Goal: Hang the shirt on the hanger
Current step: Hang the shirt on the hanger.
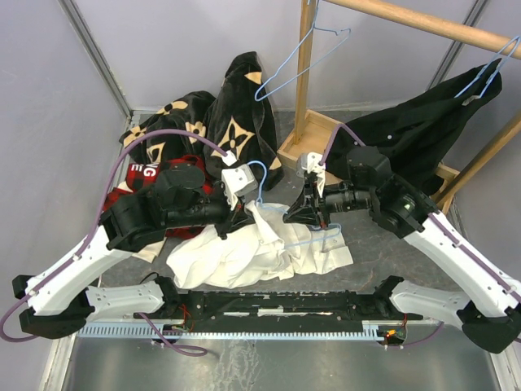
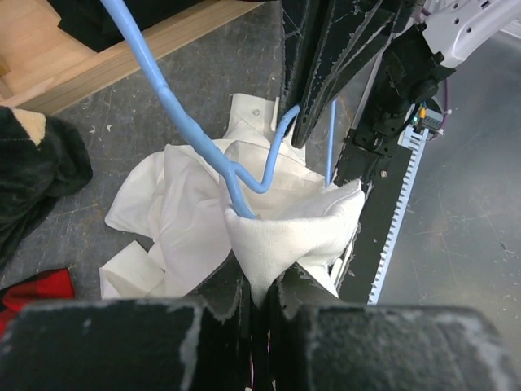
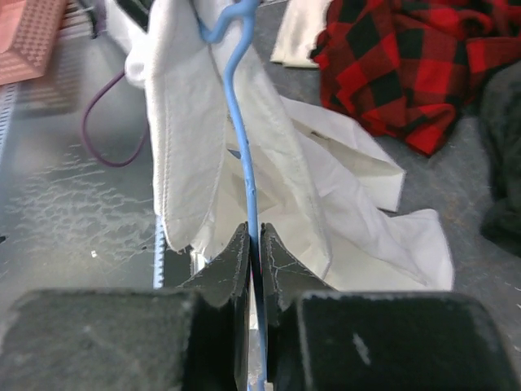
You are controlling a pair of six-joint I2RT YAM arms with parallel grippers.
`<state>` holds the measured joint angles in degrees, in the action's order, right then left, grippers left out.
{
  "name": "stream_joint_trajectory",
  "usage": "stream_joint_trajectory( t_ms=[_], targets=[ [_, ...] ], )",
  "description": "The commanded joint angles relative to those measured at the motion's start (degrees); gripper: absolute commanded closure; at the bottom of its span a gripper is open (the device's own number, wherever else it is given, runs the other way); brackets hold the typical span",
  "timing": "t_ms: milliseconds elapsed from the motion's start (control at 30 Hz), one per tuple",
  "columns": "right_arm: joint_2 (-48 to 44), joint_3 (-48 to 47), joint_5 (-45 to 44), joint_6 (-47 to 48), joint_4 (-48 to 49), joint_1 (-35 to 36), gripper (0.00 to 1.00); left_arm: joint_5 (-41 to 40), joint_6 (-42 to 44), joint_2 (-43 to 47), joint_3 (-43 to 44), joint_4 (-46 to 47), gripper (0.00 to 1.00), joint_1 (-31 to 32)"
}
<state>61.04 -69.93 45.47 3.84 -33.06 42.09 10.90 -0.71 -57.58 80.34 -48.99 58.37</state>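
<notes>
Black fingers [image 2: 224,297] of the left gripper [image 2: 259,285] pinch a raised fold of the white shirt [image 2: 285,224]. The right gripper [image 3: 254,244] is clamped on the light-blue hanger [image 3: 242,138], whose wire runs up beside that fold. Most of the shirt lies crumpled on the grey table [image 1: 370,265]. Behind the shirt, a black garment [image 1: 415,130] drapes across a wooden tray [image 1: 303,140]. A red plaid shirt [image 3: 391,65] lies left of the white one, with grey walls [image 1: 163,49] beyond.

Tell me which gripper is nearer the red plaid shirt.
Left. The left gripper, shut on the white shirt, is beside the plaid shirt; the right gripper, shut on the hanger, is farther off, across the white shirt.
</notes>
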Motion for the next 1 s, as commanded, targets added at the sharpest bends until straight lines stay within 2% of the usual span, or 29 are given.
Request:
stream_joint_trajectory(
  t_ms=[0,133,200,300,433,500,567,800,967],
  targets=[
    [-5.22,-0.31,-11.83,-4.99,6.06,0.53,0.76,-1.18,0.25,1.32,0.25,6.43,0.97,0.8],
    [-11.41,2.31,-28.68,-8.69,4.96,0.49,0.5,-9.69,-0.85,2.12,0.14,5.27,0.97,0.85],
    [-15.07,3.4,-39.2,-10.82,2.92,0.51,0.44,-14.45,-1.46,2.21,0.38,4.85,0.97,0.8],
    [-18.19,4.14,-48.63,-13.71,-1.28,0.46,0.39,-20.69,-2.46,1.99,0.51,4.9,0.97,0.79],
    [-20.07,4.36,-53.26,-18.63,-6.73,0.47,0.36,-23.42,-2.48,1.48,0.67,5.89,0.97,0.83],
    [-21.36,5.64,-54.52,-22.6,-7.26,0.49,0.3,-24.33,-2.32,1.05,0.91,6.43,0.97,0.81],
    [-22.63,7.23,-55.77,-26.87,-7.25,0.5,0.29,-25.72,-2.21,0.78,1.04,6.92,0.97,0.84],
    [-24.39,11.78,-58.72,-36.9,-8.06,0.46,0.28,-32.37,-2.18,0.15,1.75,6.55,0.97,0.83],
    [-23.06,14.31,-59.33,-44.89,-7.62,0.54,0.26,-33.46,-2.49,0.59,1.3,7.46,0.97,0.71]
  ],
)
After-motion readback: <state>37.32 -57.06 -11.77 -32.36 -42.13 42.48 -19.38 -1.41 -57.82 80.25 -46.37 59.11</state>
